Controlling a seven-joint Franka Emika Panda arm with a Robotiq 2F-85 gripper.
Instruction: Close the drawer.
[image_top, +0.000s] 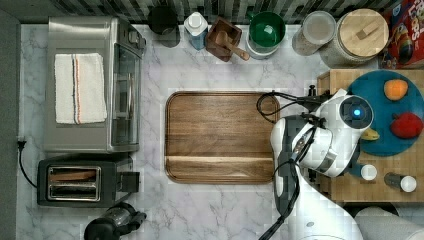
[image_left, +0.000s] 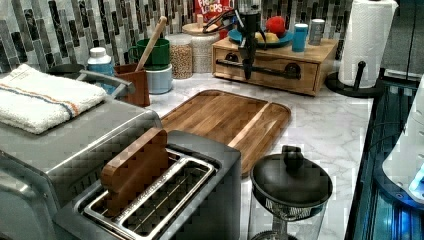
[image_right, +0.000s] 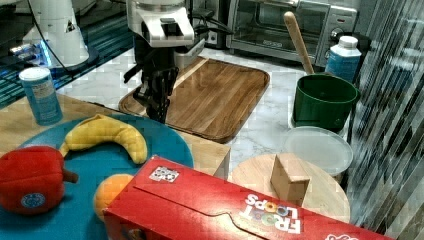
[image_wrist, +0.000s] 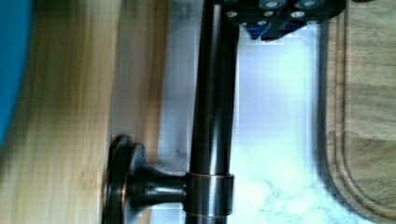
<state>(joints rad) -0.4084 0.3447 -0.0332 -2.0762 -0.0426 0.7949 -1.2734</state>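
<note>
While the claw (image_left: 248, 70) is hanging at the drawer (image_left: 270, 67) front's dark bar handle (image_wrist: 212, 116) (finger spread: almost none), pushing squarely — not sideways — looks wisest.

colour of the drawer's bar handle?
Dark, near-black metal bar handle on the light-wood drawer front; clearest in the wrist view.

A bare strip of white marble counter (image_top: 300, 107) lies between the dark brown rounded-corner cutting board (image_top: 220, 136) and the light-wood drawer box (image_left: 272, 62). The black bar handle (image_wrist: 212, 112) runs along the drawer's side of that strip.
</note>
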